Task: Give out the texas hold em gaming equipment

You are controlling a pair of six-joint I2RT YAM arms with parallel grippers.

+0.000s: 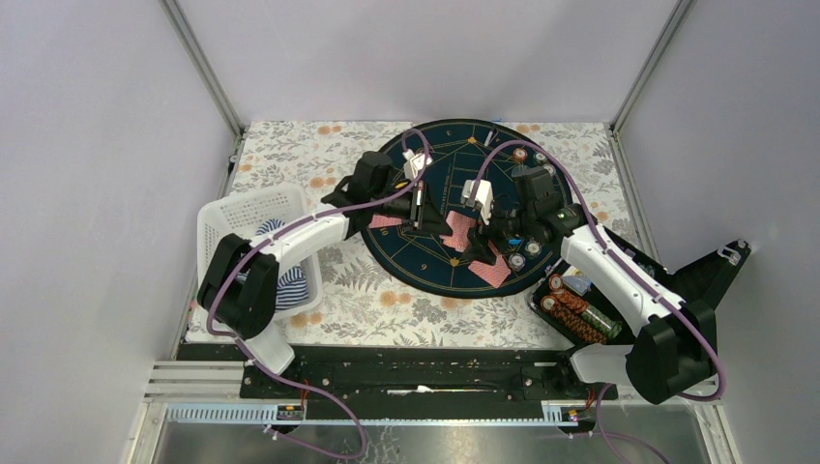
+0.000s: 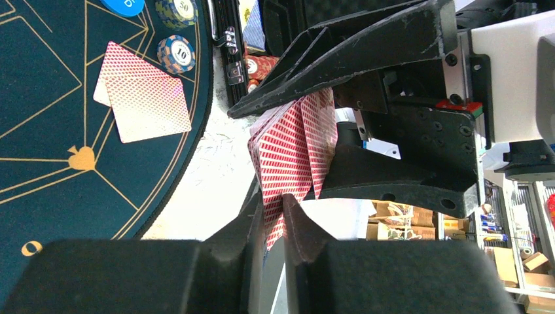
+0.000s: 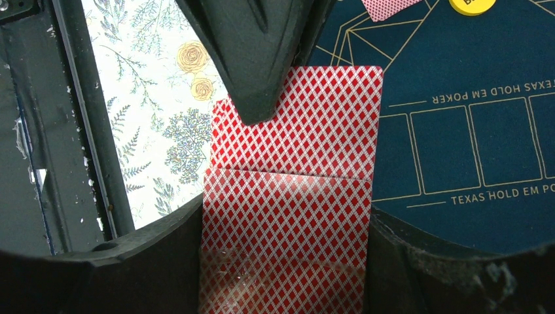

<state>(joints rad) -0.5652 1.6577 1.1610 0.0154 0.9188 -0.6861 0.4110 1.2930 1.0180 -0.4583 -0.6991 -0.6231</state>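
Over the round dark blue mat [image 1: 435, 174] my two grippers meet. The right gripper [image 3: 286, 226] is shut on a deck of red-backed playing cards [image 3: 288, 196], gripping it by its long edges. The left gripper [image 2: 283, 199] is shut on the top card [image 2: 291, 140] of that deck, pinching its corner. In the top view the deck [image 1: 459, 230] hangs between the left gripper [image 1: 437, 222] and the right gripper [image 1: 481, 240]. Two dealt cards [image 2: 141, 98] lie face down on the mat beside a chip stack [image 2: 177, 52]. A blue disc [image 2: 127, 5] and a yellow disc [image 3: 472, 5] also rest on the mat.
More dealt cards [image 1: 491, 274] lie at the mat's left side, and more chip stacks along its right side. An open black case [image 1: 580, 309] with rows of chips stands at the front right. A white basket [image 1: 253, 208] holding a striped cloth [image 1: 288, 288] sits at the left.
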